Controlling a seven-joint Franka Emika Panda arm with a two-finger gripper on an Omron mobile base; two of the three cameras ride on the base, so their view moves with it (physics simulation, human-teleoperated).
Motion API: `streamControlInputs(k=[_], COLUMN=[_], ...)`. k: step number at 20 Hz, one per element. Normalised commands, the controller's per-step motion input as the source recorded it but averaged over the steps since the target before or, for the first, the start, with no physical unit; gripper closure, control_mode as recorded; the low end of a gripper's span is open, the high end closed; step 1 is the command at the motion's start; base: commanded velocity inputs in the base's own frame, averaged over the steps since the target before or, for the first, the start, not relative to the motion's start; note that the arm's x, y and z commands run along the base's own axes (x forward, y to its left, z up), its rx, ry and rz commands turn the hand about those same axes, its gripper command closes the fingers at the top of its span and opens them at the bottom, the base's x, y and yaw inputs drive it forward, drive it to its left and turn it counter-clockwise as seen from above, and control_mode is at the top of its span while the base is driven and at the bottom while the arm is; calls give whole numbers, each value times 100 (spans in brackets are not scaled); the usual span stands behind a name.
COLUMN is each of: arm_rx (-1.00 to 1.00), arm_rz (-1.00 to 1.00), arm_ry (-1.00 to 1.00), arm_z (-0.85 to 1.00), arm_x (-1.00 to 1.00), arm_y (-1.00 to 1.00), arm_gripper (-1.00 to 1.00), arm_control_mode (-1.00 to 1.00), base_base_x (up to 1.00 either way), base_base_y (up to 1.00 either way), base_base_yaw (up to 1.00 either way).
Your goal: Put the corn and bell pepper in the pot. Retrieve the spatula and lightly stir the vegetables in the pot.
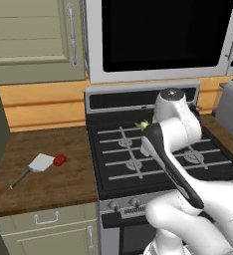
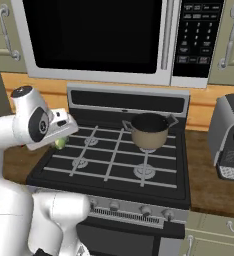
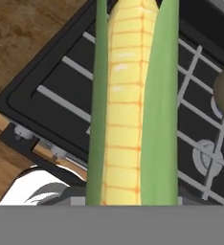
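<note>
Above the stove's (image 2: 114,150) near-left burners, the gripper (image 2: 59,142) carries the corn (image 3: 133,100), jaws about half closed around it, though the fingers themselves are hidden behind the cob. Off to its right, on the back burner, sits the pot (image 2: 150,131). Carry the cob level across the grates, clear the rim, then lower it before letting go.

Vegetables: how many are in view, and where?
2. The corn is held in the gripper above the stove grates; the bell pepper lies on the left counter, touching the spatula.
</note>
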Motion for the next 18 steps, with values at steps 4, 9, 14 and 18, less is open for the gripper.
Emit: streamControlInputs(k=[4, 9, 14, 18], arm_rx=[-14, -54, -77, -72], arm_rz=[5, 6, 12, 10], arm_ry=[2, 8, 9, 6], arm_z=[69, 13, 0, -1], arm_x=[3, 22, 41, 54], arm_y=[-100, -100, -97, -99], arm_gripper=[100, 100, 100, 100], arm_control_mode=[-100, -100, -100, -100], base_base_x=[0, 0, 0, 0], base_base_y=[0, 0, 0, 0], base_base_yaw=[0, 0, 0, 0])
